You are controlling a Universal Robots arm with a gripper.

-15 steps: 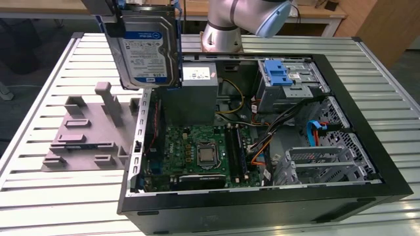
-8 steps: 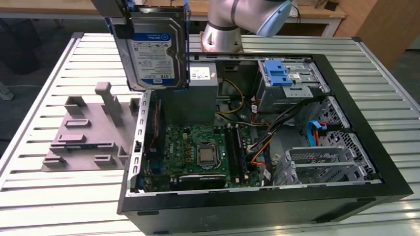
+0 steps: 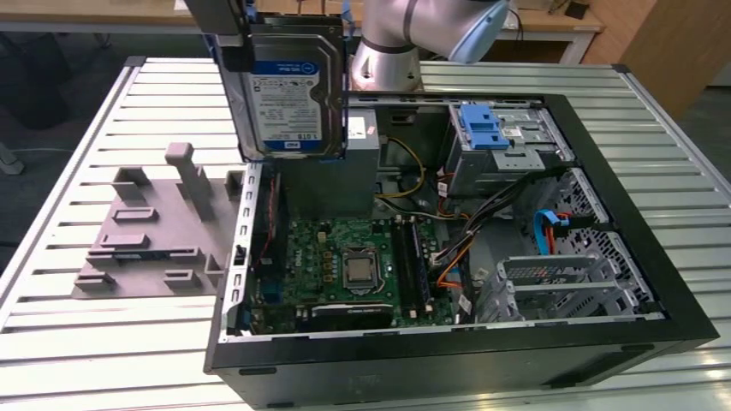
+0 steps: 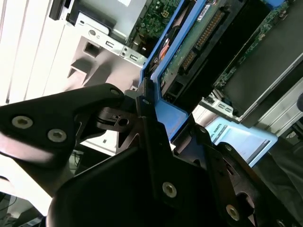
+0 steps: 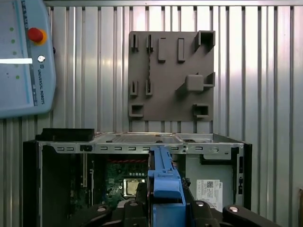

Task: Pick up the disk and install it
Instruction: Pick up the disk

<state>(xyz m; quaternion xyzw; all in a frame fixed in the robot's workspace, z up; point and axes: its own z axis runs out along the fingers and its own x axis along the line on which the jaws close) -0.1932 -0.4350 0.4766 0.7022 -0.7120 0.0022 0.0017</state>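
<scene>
Table (image 3: 68, 342): slatted metal. The open PC case (image 3: 457, 364) lies on its side on it, with a grey fixture plate (image 3: 137, 231) just beside it on the exterior view's left.

The disk (image 3: 294, 94) is up in the air, on edge, label facing the exterior camera. It's over the case rim nearest that plate. My gripper (image 4: 151, 106) is clamped on the end of its blue carrier frame (image 4: 177, 117), and the drive hangs below.

My read of the step in hand: carry phase, picked up, not installed. To do it well:
- Hold the drive square, no swing.
- Clear the sheet-metal rim and the power supply (image 3: 331, 184) right under the disk.
- Stay off the cable bundle (image 3: 502, 201).
- The grip is on plastic, so no extra squeeze and no side load.

Containers:
- The case holds the motherboard (image 3: 342, 257), its CPU (image 3: 359, 267) with no cooler on it, the power supply and loose cables.
- The drive cage (image 3: 508, 163) is in the near corner, on the exterior view's right; the optical-drive bay in the far corner has a blue latch (image 3: 491, 128) on top.
- I can't tell whether a slot in the cage is free.
</scene>
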